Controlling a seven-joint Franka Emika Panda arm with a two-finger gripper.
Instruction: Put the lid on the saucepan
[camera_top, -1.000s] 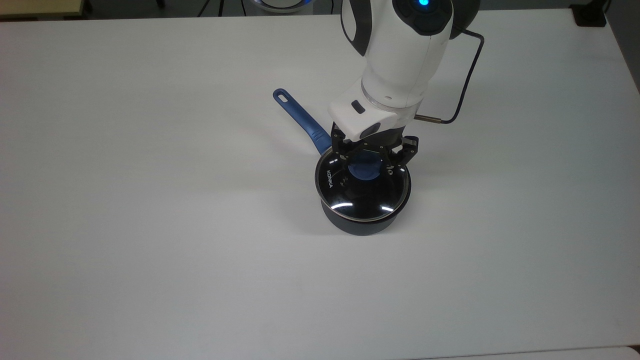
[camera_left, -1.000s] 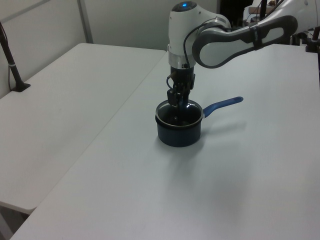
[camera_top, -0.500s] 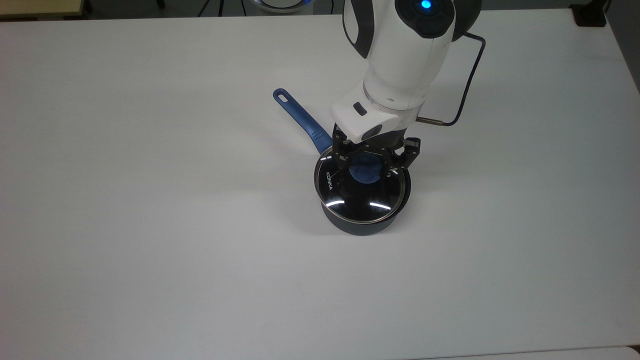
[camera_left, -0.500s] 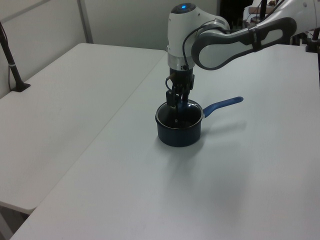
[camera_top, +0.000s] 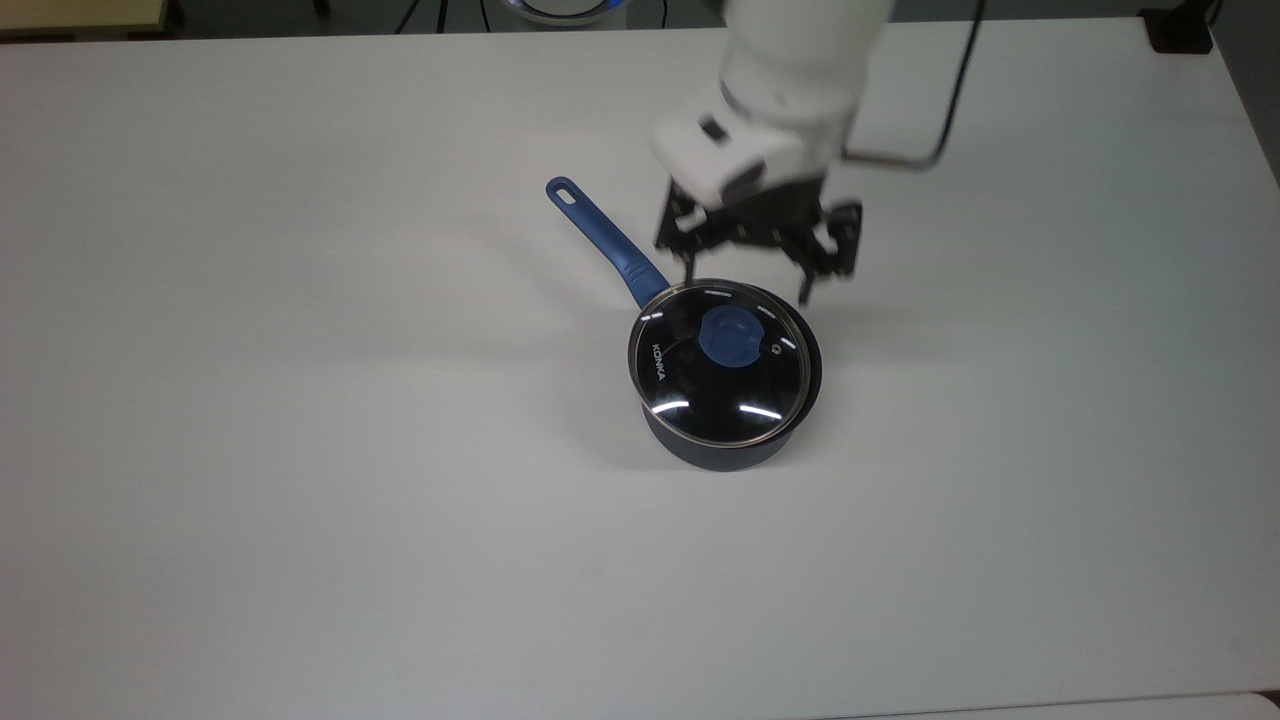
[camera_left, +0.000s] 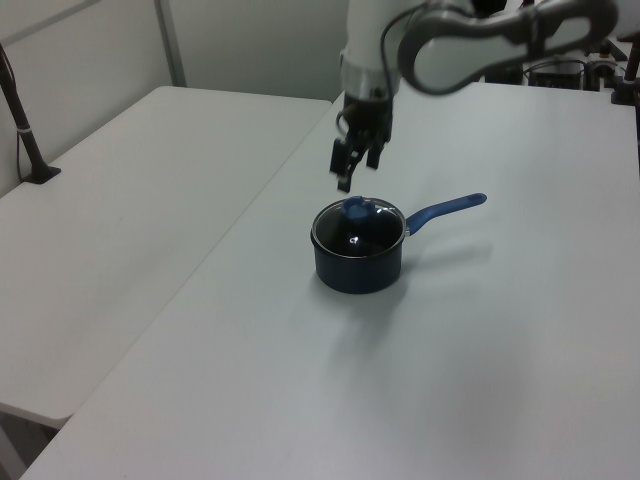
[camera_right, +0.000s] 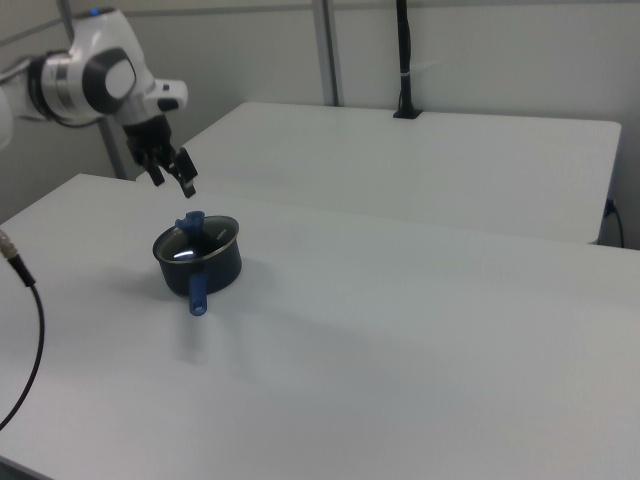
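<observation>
The lid (camera_top: 720, 360) sits flat on top of the saucepan (camera_top: 735, 448). Its shiny rim goes all the way round the pot's edge, so it looks like it fits well. The blue knob (camera_top: 731, 337) sticks up in the middle, and you can see the dark inside of the pot through the glass. White letters run along one side of the glass.

The saucepan stands near the middle of the white surface (camera_top: 300, 400). Its long blue handle (camera_top: 600, 238) points away toward the top view's upper left, so it is out of the way.

Above the pot hangs the robot's hand (camera_top: 748, 285). Its two fingers are spread wide apart and hold nothing. There is a clear gap between the fingers and the knob in the left view, so the hand is not touching the lid at all. I think it lets go because the lid is where it belongs.

The job looks done to me. Nothing else is near the pot.
</observation>
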